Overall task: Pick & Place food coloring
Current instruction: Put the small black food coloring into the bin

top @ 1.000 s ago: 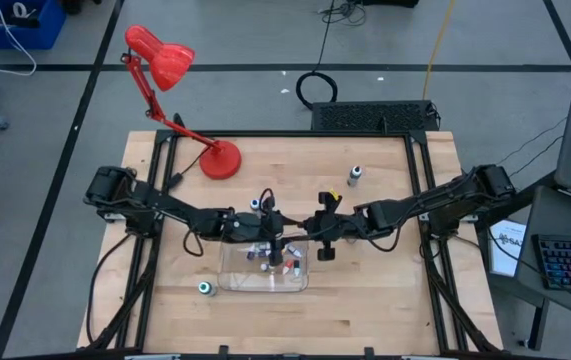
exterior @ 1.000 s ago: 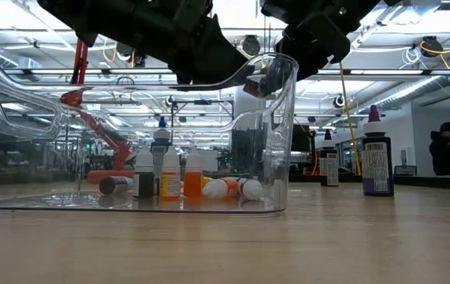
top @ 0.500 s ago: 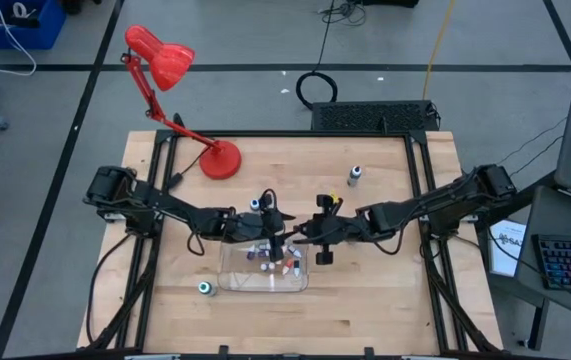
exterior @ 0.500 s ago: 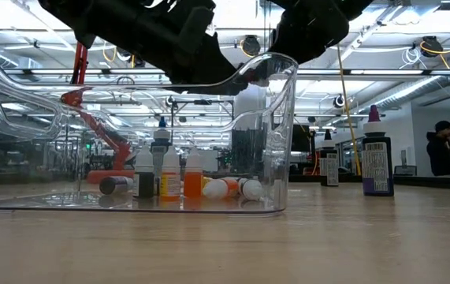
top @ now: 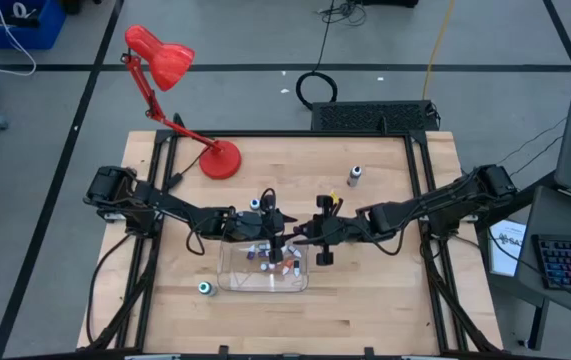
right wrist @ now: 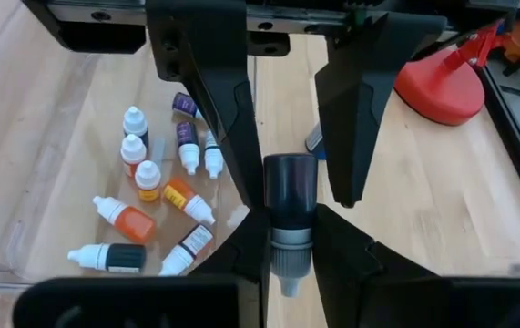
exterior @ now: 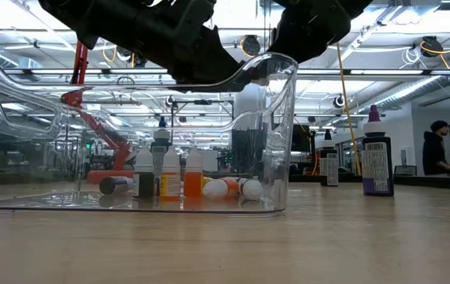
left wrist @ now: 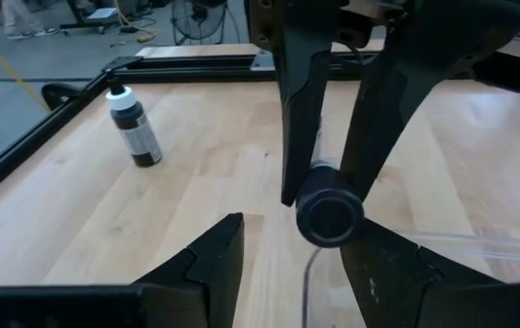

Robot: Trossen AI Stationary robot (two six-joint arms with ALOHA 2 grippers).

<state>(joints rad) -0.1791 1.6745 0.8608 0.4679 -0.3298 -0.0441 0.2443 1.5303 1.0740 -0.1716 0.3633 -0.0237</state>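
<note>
Roughly midway: ten tiny white-capped dropper bottles (right wrist: 164, 196) lay in the clear rectangular plastic tray (top: 237, 280). Right pincer (right wrist: 291, 251) gripped a dark bottle (right wrist: 290, 196) between the left pincer (left wrist: 323, 200)'s half-open fingers. Others waited on the bench (top: 365, 300).

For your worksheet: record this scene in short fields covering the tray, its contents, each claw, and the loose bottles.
tray: clear tray, mid-table
contents: small bottles, some upright, some lying
right claw: right claw shut on dark bottle, at the tray's right end
left claw: left claw part open, facing the same bottle
loose: bottle at back right, another left of tray
lamp: red lamp, back left
</note>
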